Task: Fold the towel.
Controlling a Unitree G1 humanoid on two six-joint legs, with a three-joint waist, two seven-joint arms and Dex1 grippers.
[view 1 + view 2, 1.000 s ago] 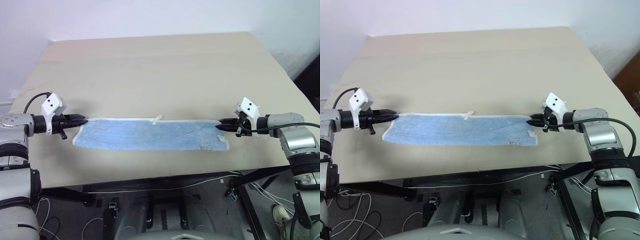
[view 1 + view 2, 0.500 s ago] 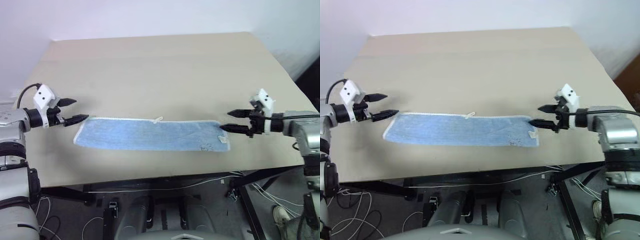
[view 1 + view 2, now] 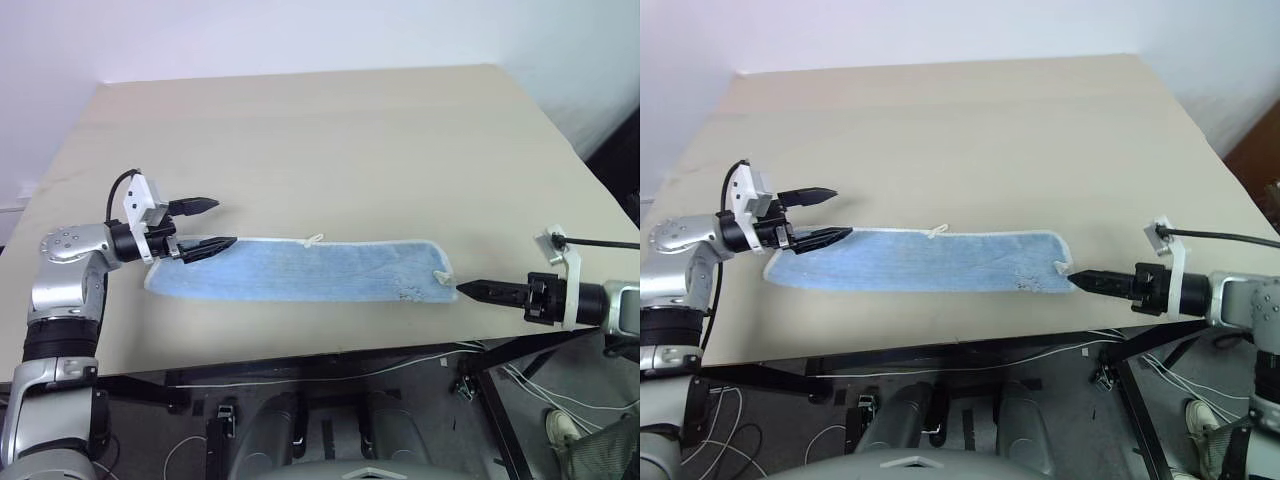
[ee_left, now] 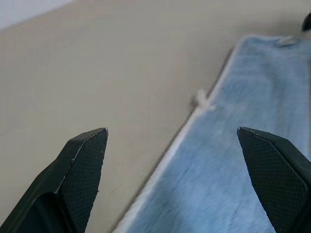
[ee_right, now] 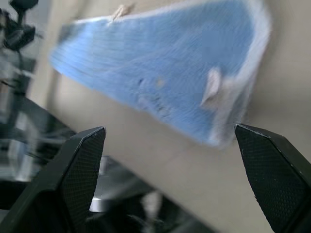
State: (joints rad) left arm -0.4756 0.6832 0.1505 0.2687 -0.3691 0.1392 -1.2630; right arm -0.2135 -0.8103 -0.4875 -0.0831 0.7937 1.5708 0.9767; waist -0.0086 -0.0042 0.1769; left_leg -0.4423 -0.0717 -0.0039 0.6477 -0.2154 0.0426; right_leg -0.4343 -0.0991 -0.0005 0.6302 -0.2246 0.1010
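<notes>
Towel [image 3: 300, 270] lying flat as a long narrow strip near the front edge of the table [image 3: 330, 140], released by both of my grippers. My left gripper [image 3: 205, 224] has its two black fingers spread wide, one finger [image 3: 214, 244] low over the towel's left end and the other [image 3: 196, 205] raised above bare table; nothing is pinched between them. My right gripper [image 3: 1092, 281] points at the towel's right end from just off that end, near the table's front corner; the right wrist view shows its fingers [image 5: 80, 160] spread apart with the towel's end between and beyond them, untouched. The next fold, as I judge it, calls for a grip on one short end, both layers and the cream edging taken together, so that the end can be carried across to the other without the strip twisting. The small white loop [image 3: 315, 240] on the far long edge marks roughly the middle and could serve as a guide for the crease. The left end sits well inside the table, while the right end with its small white tag [image 3: 439, 277] lies close to the front edge, so a low approach there risks dragging cloth off the table. Behind the towel the tabletop is bare and wide, giving ample room to lift and swing.
</notes>
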